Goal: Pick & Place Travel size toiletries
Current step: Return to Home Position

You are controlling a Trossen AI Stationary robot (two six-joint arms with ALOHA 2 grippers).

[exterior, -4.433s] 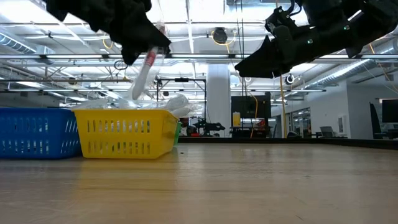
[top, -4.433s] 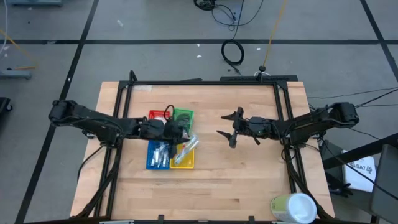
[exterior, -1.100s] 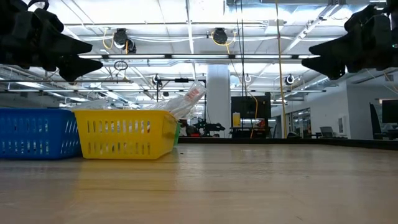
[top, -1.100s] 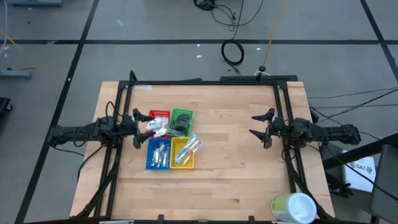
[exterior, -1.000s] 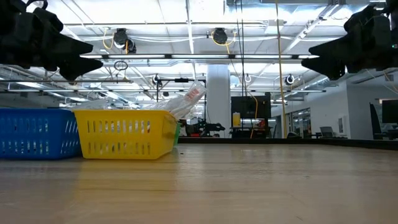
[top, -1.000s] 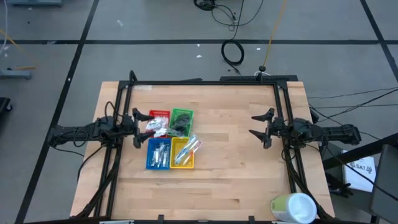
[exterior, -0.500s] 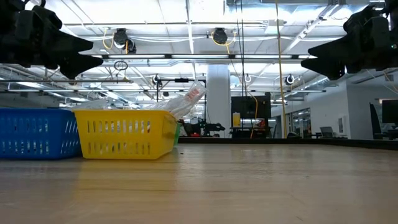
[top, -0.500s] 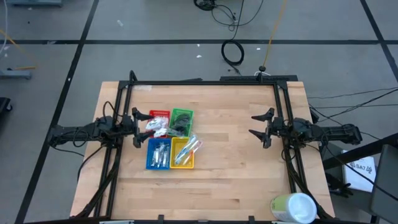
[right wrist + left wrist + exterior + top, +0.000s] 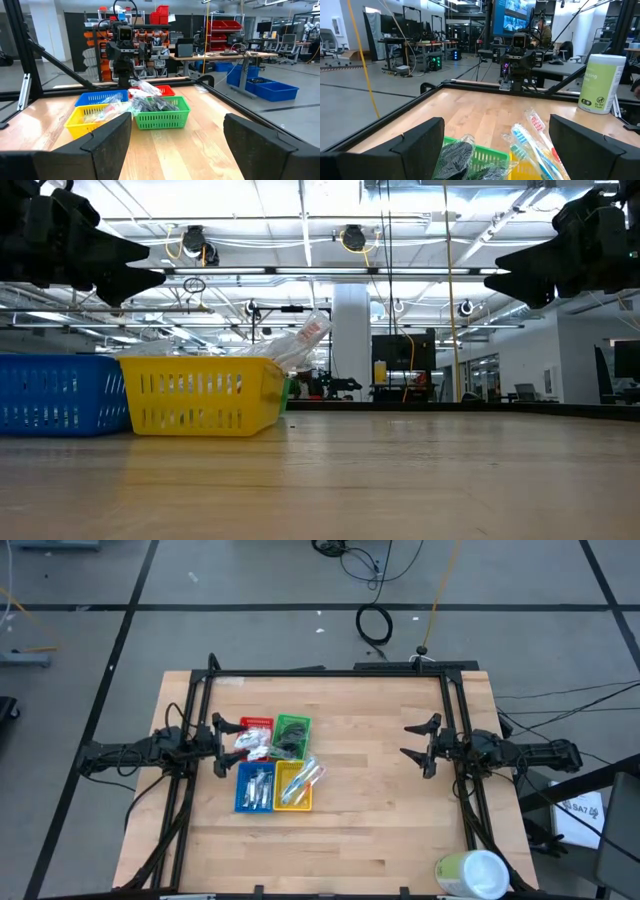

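Note:
Four small trays stand together left of the table's middle: red [image 9: 256, 724], green [image 9: 295, 724], blue [image 9: 241, 790] and yellow [image 9: 294, 802]. Travel size toiletries lie in them: white packets [image 9: 250, 743] in the red, dark items [image 9: 291, 742] in the green, silvery tubes [image 9: 258, 784] in the blue, and clear packets [image 9: 306, 777] poking over the yellow tray's far rim. My left gripper [image 9: 222, 746] hovers open just left of the trays, above tray height [image 9: 140, 268]. My right gripper [image 9: 410, 743] hangs open far to the right [image 9: 505, 270]. Neither has anything between its fingers.
A large pale green and white cylinder [image 9: 472, 873] stands at the table's near right corner. Black frame rails [image 9: 330, 671] run along the table's far edge and sides. Bare wood [image 9: 360, 770] stretches between the trays and my right gripper.

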